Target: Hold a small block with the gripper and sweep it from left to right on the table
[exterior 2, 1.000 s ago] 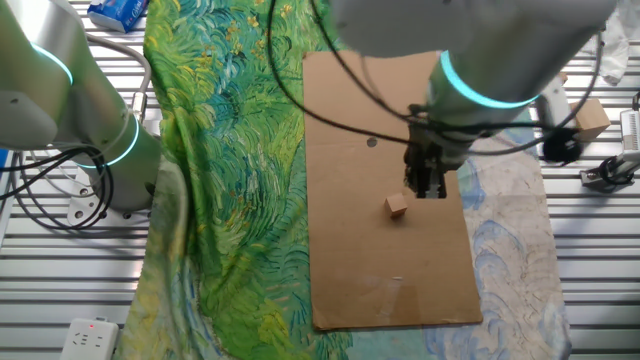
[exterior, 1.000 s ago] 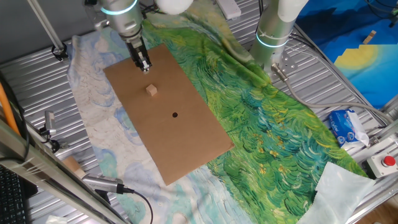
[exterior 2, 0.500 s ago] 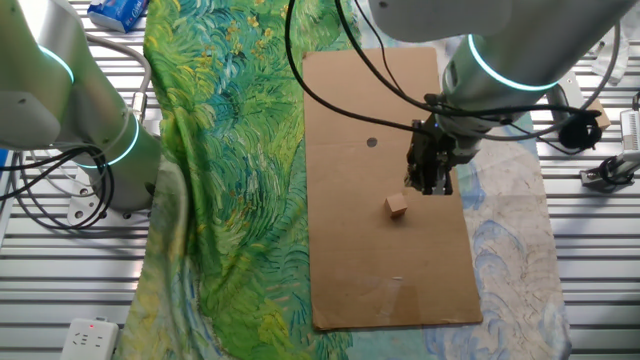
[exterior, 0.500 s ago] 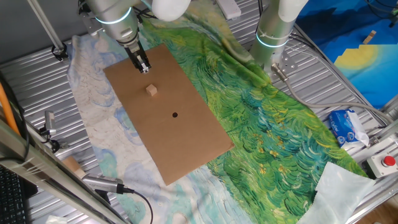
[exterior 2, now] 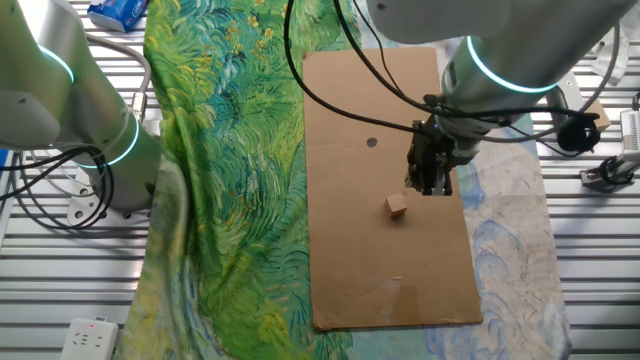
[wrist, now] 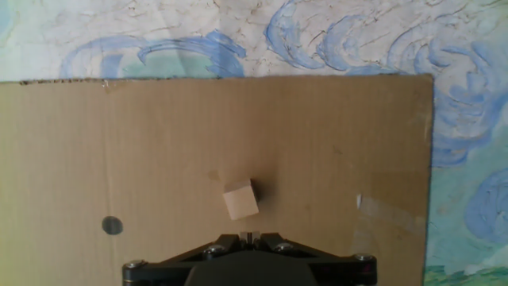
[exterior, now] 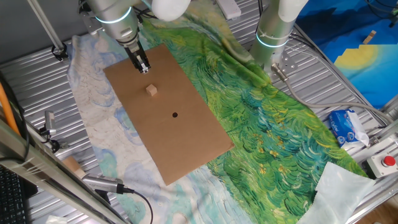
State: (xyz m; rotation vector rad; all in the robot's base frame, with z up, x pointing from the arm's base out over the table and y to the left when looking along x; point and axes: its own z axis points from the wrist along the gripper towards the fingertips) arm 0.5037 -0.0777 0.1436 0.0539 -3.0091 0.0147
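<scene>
The small block [exterior: 151,91] is a tiny tan wooden cube lying loose on the brown cardboard sheet [exterior: 186,143], a little above the black dot [exterior: 175,114]. It also shows in the other fixed view [exterior 2: 397,206] and in the hand view [wrist: 240,199]. My gripper [exterior: 145,68] is shut and empty, raised over the cardboard's far end, apart from the block. In the other fixed view the gripper [exterior 2: 432,186] hangs just right of the block. In the hand view the closed gripper [wrist: 248,235] sits just below the block.
A second upright silver arm [exterior: 277,31] stands at the back beside the green swirl cloth [exterior: 273,130]. The pale blue cloth [exterior: 93,118] lies under the cardboard. A larger tan wooden piece [exterior: 73,165] lies front left, a blue packet [exterior: 347,127] and red button [exterior: 388,162] at right.
The arm shifted slightly between one second and half a second ago and has been still since. The block has not moved.
</scene>
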